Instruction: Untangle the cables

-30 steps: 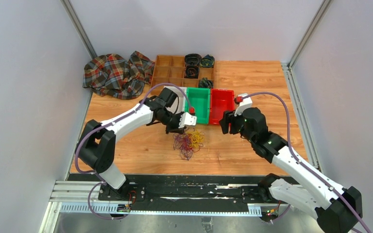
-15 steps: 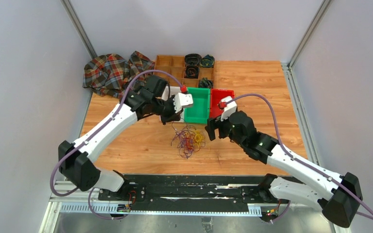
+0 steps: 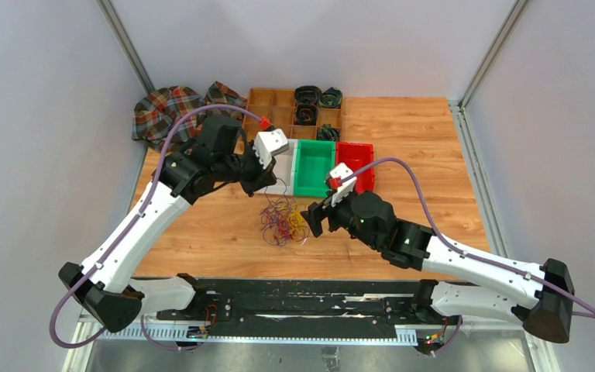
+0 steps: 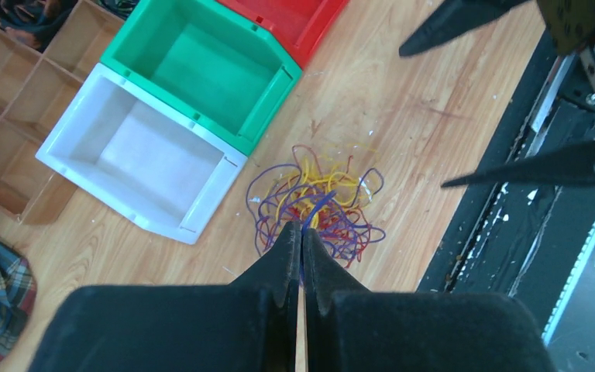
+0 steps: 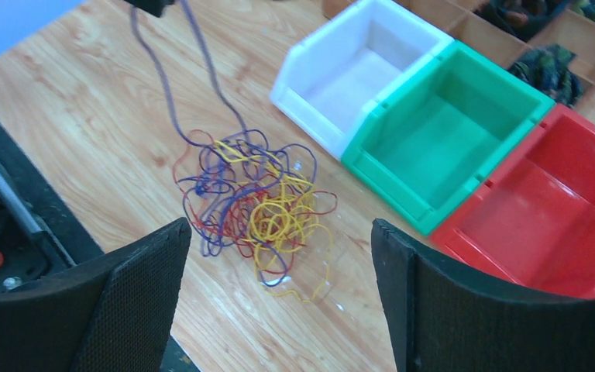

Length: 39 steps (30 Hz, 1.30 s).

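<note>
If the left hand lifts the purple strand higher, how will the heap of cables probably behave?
Probably floppy: the purple strand held by the left hand hangs in loose curves. The cables look thin and light, so the heap may drag along, because the loops cross one another.

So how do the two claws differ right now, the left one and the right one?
The left gripper is pinched shut on a purple strand of the cables; the right gripper stands wide open, holding nothing. The left gripper is above the cables' far edge, with the strand lifted; the right gripper hangs beside the cables, touching none. Both have black fingers and point towards the cables.
</note>
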Tool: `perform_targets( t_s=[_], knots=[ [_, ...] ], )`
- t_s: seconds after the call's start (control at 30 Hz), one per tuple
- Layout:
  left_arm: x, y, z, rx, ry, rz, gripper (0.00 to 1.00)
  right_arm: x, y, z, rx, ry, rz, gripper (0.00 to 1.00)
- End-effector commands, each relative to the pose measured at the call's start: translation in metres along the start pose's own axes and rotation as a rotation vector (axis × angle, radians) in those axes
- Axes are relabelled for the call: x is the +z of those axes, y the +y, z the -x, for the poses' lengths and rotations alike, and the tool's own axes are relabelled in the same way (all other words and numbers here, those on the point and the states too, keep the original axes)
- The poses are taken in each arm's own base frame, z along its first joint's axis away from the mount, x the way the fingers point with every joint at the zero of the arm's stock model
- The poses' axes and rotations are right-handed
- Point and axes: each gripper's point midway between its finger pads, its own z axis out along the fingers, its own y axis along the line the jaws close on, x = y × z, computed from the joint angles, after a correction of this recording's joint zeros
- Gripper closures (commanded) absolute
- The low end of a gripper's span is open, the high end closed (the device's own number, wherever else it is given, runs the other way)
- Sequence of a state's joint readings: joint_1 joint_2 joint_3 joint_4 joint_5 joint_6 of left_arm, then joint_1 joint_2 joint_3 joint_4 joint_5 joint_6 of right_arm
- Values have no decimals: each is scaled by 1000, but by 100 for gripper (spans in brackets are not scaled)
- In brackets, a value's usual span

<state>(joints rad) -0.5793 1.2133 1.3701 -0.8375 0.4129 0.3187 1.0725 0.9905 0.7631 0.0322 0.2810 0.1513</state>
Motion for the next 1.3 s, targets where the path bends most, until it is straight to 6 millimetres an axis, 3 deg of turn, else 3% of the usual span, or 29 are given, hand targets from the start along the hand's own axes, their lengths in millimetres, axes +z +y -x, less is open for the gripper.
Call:
perform_targets(
  t_s=[0.0,0.3,0.47,0.7,0.87,1.27],
  knots=[
    [-20,-7,20,-49,-49,17,100,3,26,32,27,-115,52,14],
    [-31,-25,28,-54,-71,-69,100,36,35,59,70,-181,-12,14],
    [-40,-36,36,-41,-92,-116,100,56,24,59,79,-189,-112,14],
    [-58,-46,55,-35,-146,-147,100,83,27,44,97,-193,-108,14],
    [-61,-52,70,-65,-173,-194,100,98,29,31,116,-191,-103,14],
    [-81,-50,113,-53,-254,-186,100,131,41,-2,177,-114,-57,14]
  ],
)
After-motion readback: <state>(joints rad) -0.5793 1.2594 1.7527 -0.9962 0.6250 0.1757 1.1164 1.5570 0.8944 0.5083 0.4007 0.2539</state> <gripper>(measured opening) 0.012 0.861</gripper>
